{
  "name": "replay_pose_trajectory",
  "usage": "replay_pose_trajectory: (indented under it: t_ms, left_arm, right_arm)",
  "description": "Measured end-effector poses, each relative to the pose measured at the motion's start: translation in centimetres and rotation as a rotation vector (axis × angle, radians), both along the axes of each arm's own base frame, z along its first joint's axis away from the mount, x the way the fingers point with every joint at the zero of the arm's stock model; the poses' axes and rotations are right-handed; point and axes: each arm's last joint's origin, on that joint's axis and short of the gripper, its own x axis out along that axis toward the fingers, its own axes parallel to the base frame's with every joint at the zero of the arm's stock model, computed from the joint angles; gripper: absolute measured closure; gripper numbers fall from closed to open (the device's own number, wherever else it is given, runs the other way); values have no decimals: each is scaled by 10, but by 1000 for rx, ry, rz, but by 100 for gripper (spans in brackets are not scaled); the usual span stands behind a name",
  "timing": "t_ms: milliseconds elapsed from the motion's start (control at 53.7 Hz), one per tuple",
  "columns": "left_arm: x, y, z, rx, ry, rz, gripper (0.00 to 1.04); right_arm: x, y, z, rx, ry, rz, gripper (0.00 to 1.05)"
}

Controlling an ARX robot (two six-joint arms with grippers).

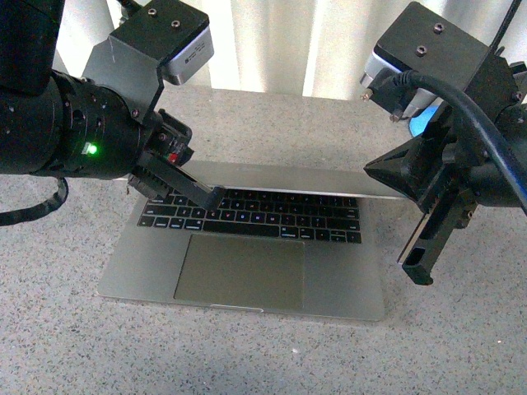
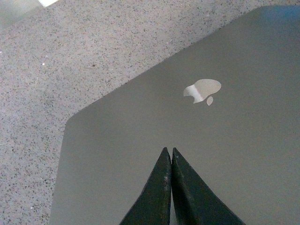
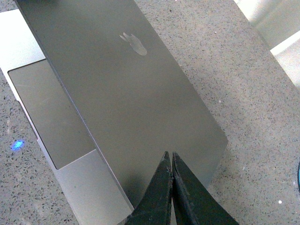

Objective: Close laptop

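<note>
A speckled grey stone desk point(image 1: 461, 329) is filling the scene, with a pale curtain point(image 1: 272, 41) hanging behind its far edge. The laptop point(image 1: 239, 271) is sitting in the middle of the desk, its lid point(image 2: 140, 140) leaning well forward over the keyboard, apple logo point(image 2: 202, 90) facing up and back.

The left gripper point(image 1: 210, 197) is holding its fingers pressed together, their tips resting at the lid's outer face near its top edge. The right gripper point(image 1: 418, 267) is also keeping its fingers together, hanging over the lid's right corner; whether it is touching cannot be told.

Keys and trackpad point(image 3: 42, 108) are showing below the lid's edge. Bare desk is lying all round the laptop.
</note>
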Motion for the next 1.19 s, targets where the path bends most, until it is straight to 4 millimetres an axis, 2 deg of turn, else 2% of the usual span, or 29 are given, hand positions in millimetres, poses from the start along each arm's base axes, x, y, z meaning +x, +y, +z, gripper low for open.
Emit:
replay_pose_trajectory:
  t_ms: [372,763,1191]
  left_arm:
    - [-6,-2,-6,-6,26,-12,101]
    - [-8,-2,-8,-9,33,-13,101]
    - [-15,0,-15,-21,69,-16,101]
  right_arm:
    - [-7,-1,-14,-2,29,-2,104]
    - [-9,1,-16,7,38,-3,104]
    - [-16,-1,-26,15,73,-17,104]
